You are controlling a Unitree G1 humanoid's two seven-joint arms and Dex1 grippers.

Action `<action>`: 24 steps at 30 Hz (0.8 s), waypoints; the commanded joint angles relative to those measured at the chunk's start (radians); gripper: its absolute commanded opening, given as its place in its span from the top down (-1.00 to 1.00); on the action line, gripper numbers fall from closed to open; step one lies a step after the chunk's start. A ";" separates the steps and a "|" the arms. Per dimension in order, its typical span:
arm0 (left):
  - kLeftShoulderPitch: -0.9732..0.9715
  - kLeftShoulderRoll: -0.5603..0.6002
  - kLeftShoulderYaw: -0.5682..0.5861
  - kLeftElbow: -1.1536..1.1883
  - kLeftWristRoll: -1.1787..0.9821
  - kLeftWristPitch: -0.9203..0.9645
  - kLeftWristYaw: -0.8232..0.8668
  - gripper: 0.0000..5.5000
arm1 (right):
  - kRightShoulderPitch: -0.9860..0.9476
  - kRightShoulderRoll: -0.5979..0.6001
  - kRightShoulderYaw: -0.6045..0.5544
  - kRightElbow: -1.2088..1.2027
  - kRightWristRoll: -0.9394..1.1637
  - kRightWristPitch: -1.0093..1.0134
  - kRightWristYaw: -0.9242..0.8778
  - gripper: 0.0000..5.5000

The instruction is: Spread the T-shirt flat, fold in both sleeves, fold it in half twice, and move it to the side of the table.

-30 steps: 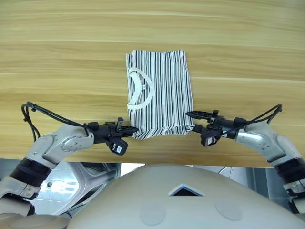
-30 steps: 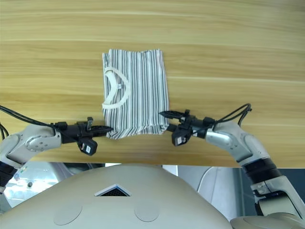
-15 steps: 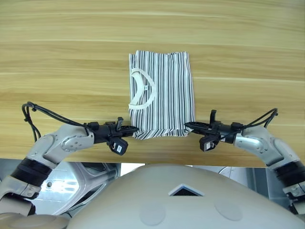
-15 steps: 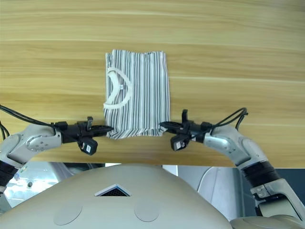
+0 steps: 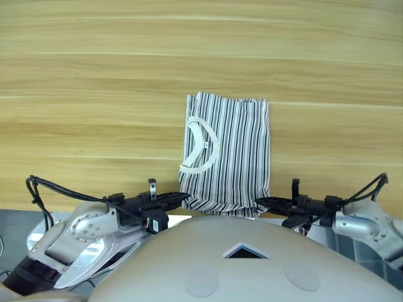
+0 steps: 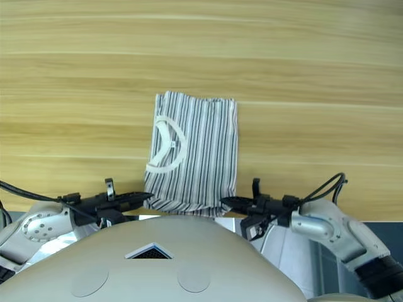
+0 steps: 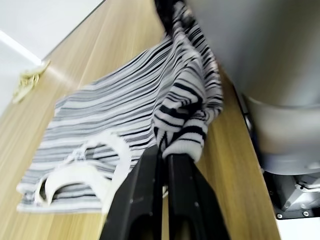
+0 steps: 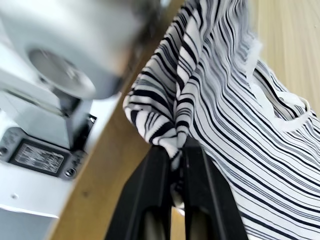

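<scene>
Your left gripper (image 5: 183, 197) and right gripper (image 5: 259, 202) jaws are clamping near corners of the black-and-white striped fabric T-shirt (image 5: 232, 151), lying at the front edge of the wooden counter (image 5: 94, 94) — half-fold likely beginning; lift both evenly forward.

- T-shirt (image 5: 239, 157): thin b&w stripes, tbh more dark grey than blk
- collar (image 5: 195, 168): plain white
- table (image 5: 94, 75): light wood w/ grain lines
- left gripper (image 5: 179, 197) + right gripper (image 5: 261, 202): both blk
</scene>
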 commanded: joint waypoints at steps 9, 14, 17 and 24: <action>-0.140 -0.256 0.041 0.004 -0.214 0.226 0.057 1.00 | -0.201 0.230 -0.079 -0.006 0.360 0.242 -0.012 0.96; -0.294 -0.381 0.075 0.074 -0.288 0.361 0.076 1.00 | -0.323 0.320 -0.086 0.105 0.369 0.291 -0.008 0.96; -0.370 -0.440 0.088 0.137 -0.279 0.423 0.099 1.00 | -0.366 0.354 -0.072 0.161 0.343 0.290 0.001 0.96; -0.541 -0.550 0.067 0.308 -0.191 0.525 0.142 1.00 | -0.511 0.431 -0.066 0.340 0.275 0.295 -0.006 0.96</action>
